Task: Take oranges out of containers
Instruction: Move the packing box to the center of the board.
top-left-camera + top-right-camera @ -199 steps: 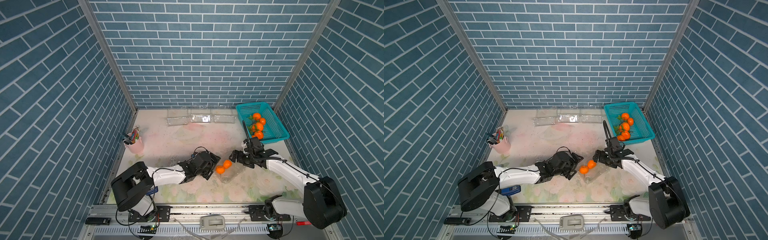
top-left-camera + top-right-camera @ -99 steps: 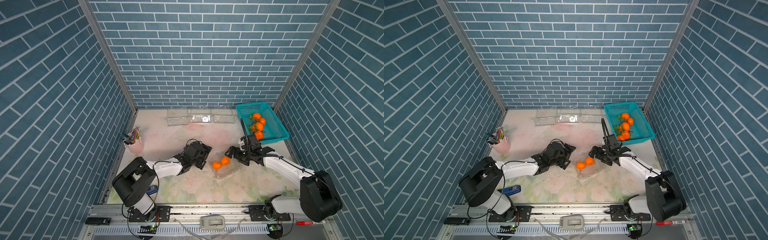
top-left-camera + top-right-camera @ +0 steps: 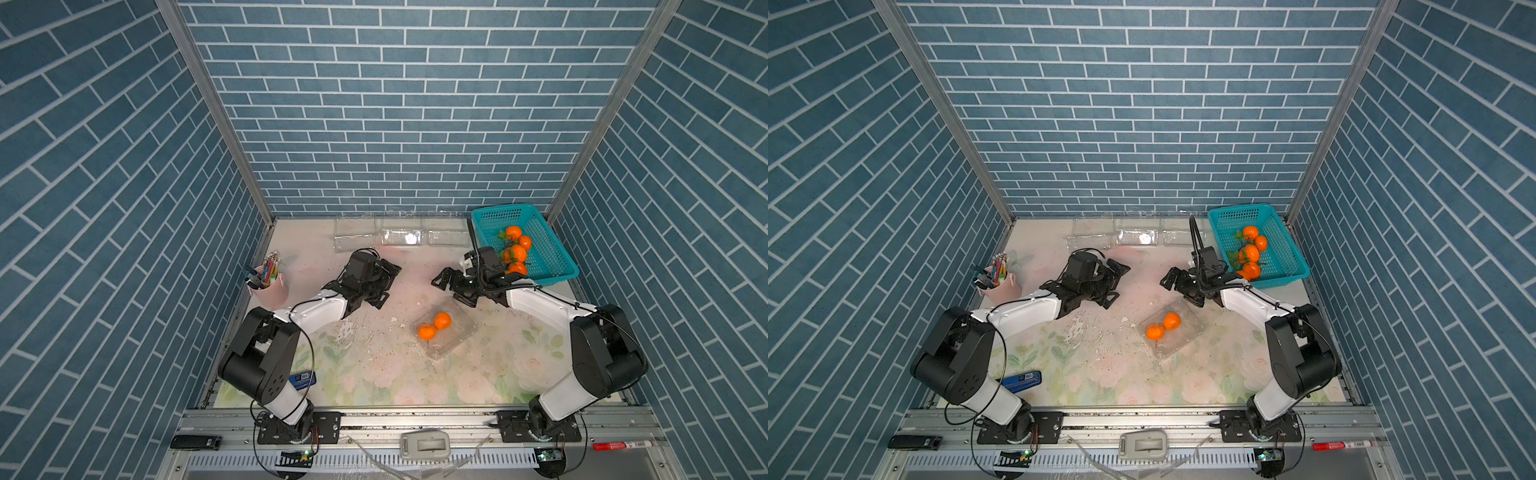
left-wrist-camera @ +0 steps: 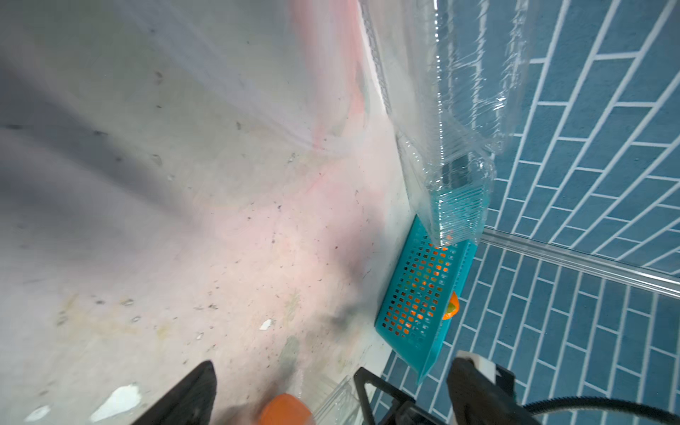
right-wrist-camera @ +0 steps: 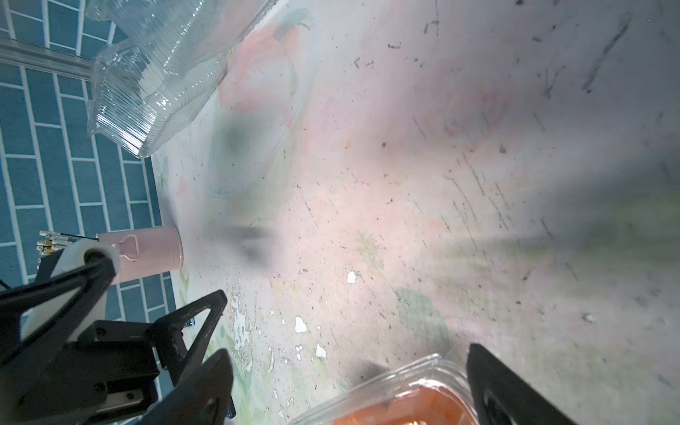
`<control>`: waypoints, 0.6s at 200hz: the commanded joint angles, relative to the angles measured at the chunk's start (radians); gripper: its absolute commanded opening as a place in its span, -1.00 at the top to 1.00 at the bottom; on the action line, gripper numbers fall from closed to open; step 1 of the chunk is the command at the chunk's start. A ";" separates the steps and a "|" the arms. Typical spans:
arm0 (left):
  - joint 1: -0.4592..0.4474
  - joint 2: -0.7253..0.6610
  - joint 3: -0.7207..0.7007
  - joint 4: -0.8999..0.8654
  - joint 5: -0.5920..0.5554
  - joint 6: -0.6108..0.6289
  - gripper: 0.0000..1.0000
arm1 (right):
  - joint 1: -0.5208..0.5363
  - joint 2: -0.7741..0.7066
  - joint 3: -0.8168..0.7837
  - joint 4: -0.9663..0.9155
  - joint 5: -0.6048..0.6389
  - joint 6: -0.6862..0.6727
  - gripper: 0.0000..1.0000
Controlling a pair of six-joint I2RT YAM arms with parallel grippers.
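Note:
Two oranges [image 3: 434, 326] [image 3: 1163, 326] lie in a clear container [image 3: 455, 338] [image 3: 1177, 343] near the table's middle. My left gripper [image 3: 386, 284] [image 3: 1115, 284] hangs open and empty, behind and left of that box. Just behind the box, my right gripper [image 3: 452, 291] [image 3: 1180, 291] is open and empty too. In the left wrist view the left gripper [image 4: 331, 397] is clear of the oranges. The right gripper [image 5: 349, 386] stands over the container's rim [image 5: 390, 375] in the right wrist view. Whether the lid covers the fruit I cannot tell.
A teal basket [image 3: 557, 276] [image 3: 1289, 276] [image 4: 419, 294] at the back right holds several oranges [image 3: 515, 251]. Three empty clear containers [image 3: 401, 237] [image 3: 1136, 237] [image 5: 147, 92] line the back wall. A pink pencil cup [image 3: 270, 286] [image 5: 147, 254] stands at the left; a blue object [image 3: 302, 378] lies front left.
My left gripper has drawn away from the oranges, toward the back left. The right gripper has pulled back a little. The box with its oranges has shifted slightly left.

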 commanded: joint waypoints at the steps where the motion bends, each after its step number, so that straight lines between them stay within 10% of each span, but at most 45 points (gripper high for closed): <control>1: -0.006 -0.094 -0.071 -0.083 0.008 0.025 -0.99 | 0.000 -0.055 0.004 -0.091 0.067 -0.067 -0.97; 50: -0.159 -0.217 -0.231 0.007 -0.077 -0.117 -0.99 | 0.001 -0.192 -0.129 -0.198 0.162 -0.179 -0.97; 120: -0.354 -0.039 -0.235 0.259 -0.152 -0.251 -0.99 | 0.071 -0.209 -0.240 -0.087 0.107 -0.121 -0.92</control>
